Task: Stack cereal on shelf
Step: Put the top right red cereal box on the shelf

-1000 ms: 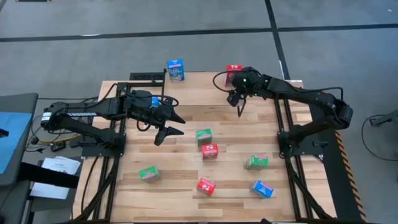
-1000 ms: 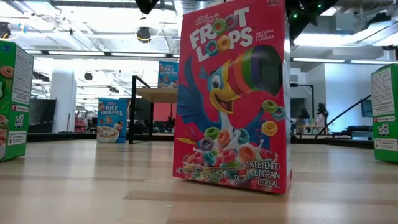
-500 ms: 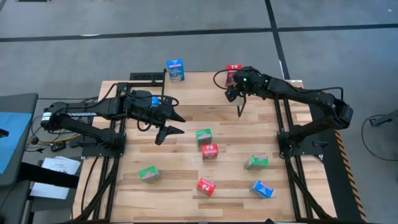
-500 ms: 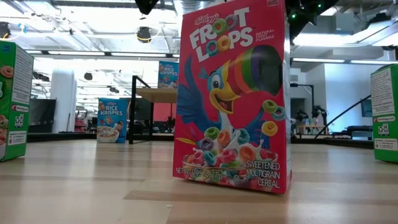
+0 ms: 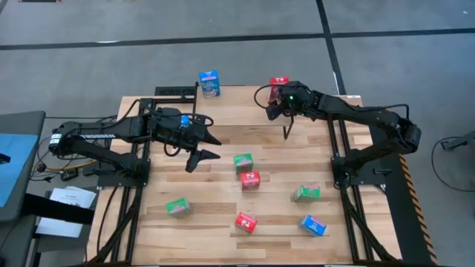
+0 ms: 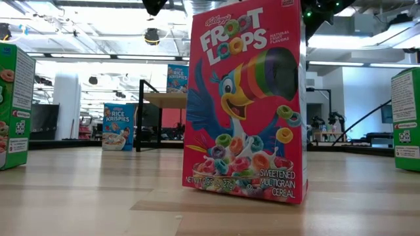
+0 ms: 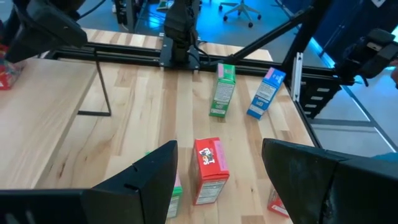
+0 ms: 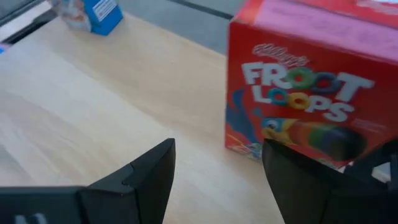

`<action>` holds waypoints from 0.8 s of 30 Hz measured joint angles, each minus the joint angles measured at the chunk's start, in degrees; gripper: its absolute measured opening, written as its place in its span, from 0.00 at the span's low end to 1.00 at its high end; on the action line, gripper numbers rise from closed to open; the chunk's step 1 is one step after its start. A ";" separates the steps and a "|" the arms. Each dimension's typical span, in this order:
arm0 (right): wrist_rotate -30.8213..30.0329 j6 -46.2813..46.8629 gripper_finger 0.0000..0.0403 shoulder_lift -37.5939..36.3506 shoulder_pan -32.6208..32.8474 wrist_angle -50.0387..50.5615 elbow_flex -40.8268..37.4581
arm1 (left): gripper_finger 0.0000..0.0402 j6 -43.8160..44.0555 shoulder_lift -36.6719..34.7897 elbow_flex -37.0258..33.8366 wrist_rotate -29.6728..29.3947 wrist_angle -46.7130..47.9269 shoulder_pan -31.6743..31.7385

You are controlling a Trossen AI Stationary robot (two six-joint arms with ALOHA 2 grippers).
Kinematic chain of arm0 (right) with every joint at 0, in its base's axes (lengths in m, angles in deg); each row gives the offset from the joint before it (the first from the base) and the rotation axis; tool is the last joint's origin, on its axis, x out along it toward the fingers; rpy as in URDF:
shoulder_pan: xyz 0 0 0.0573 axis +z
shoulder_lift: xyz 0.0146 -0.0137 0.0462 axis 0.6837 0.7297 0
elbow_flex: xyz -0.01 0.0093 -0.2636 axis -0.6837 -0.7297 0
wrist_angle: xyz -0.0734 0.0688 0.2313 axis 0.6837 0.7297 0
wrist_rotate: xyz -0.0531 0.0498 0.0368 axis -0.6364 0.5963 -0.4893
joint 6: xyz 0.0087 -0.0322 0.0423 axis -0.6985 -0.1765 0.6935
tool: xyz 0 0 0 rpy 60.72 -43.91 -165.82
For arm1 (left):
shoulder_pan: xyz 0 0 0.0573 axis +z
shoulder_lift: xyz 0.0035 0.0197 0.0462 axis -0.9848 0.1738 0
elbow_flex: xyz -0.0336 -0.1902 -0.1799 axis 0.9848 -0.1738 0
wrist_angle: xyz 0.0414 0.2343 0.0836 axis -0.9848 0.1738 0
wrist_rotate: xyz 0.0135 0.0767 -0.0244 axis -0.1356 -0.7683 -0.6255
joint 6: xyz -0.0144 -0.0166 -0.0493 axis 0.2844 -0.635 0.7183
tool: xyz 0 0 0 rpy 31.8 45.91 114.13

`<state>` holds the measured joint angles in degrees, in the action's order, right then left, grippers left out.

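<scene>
your right gripper (image 5: pixel 276 110) sits at the far edge of the table (image 5: pixel 223 208), right beside a red froot loops box (image 5: pixel 279 84) standing on the shelf (image 6: pixel 164 98); in the right wrist view its fingers (image 8: pixel 143 174) stand apart with nothing between them, and that red box (image 8: pixel 311 112) fills the space just ahead. your left gripper (image 5: pixel 206 148) hangs over the middle left of the table, jaws spread and empty, aimed toward a green box (image 5: pixel 243 162) and a red box (image 5: pixel 250 179) that stand just beside each other near the centre. a blue rice krispies box (image 5: pixel 209 84) stands upright on the shelf at the far edge, left of the red one. nearer the front edge you have a green box (image 5: pixel 177 207) on the left, another red box (image 5: pixel 246 221) in the middle, a green box (image 5: pixel 306 193) further right, and a blue box (image 5: pixel 312 225) at the front right. the low view is mostly filled by a red froot loops box (image 6: pixel 246 98) standing upright.
</scene>
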<state>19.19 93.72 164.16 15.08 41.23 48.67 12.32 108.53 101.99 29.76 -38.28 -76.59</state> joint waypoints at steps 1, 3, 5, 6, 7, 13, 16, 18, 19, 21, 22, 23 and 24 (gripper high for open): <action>-0.07 0.90 0.66 0.00 -0.02 0.03 0.00 | 0.56 0.03 0.00 0.00 -0.02 -0.01 0.00; -0.06 2.24 0.66 0.00 -0.04 0.05 0.00 | 0.56 0.03 0.00 0.00 -0.06 -0.01 0.00; -0.04 2.37 0.66 0.00 -0.04 0.05 0.00 | 0.56 0.03 0.00 0.00 -0.06 -0.01 0.00; -0.04 2.44 0.66 0.00 -0.04 0.05 0.00 | 0.56 0.05 0.00 0.00 -0.08 -0.01 0.00; -0.04 2.58 0.66 0.00 0.00 0.05 0.00 | 0.56 0.04 0.00 0.00 -0.08 -0.01 0.00; -0.84 5.37 0.66 0.00 0.31 0.05 0.00 | 0.56 0.10 0.00 0.00 -0.15 -0.01 0.00; -1.56 5.66 0.66 1.06 0.28 -1.40 0.04 | 0.56 0.12 0.00 0.00 -0.15 -0.01 0.00; -1.49 7.22 0.66 1.88 0.26 -1.91 0.02 | 0.56 0.12 0.00 0.00 -0.15 0.01 0.00; -1.46 7.32 0.66 2.53 0.28 -2.85 0.05 | 0.56 0.12 0.00 0.00 -0.17 -0.03 0.00; -1.04 7.42 0.66 4.00 0.52 -3.30 0.12 | 0.56 0.14 0.00 0.00 -0.16 0.00 0.00; -1.04 7.44 0.66 4.76 0.72 -2.97 0.04 | 0.56 0.14 0.00 0.00 -0.17 -0.02 0.00; -0.91 7.44 0.66 5.49 0.72 -3.09 0.04 | 0.56 0.15 0.00 0.00 -0.18 -0.02 0.00; -0.87 7.44 0.66 5.94 0.79 -3.23 0.04 | 0.56 0.16 0.00 0.00 -0.17 0.01 0.00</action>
<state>18.32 101.15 170.09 15.87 38.00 48.71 12.48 108.53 101.99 29.60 -38.27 -76.59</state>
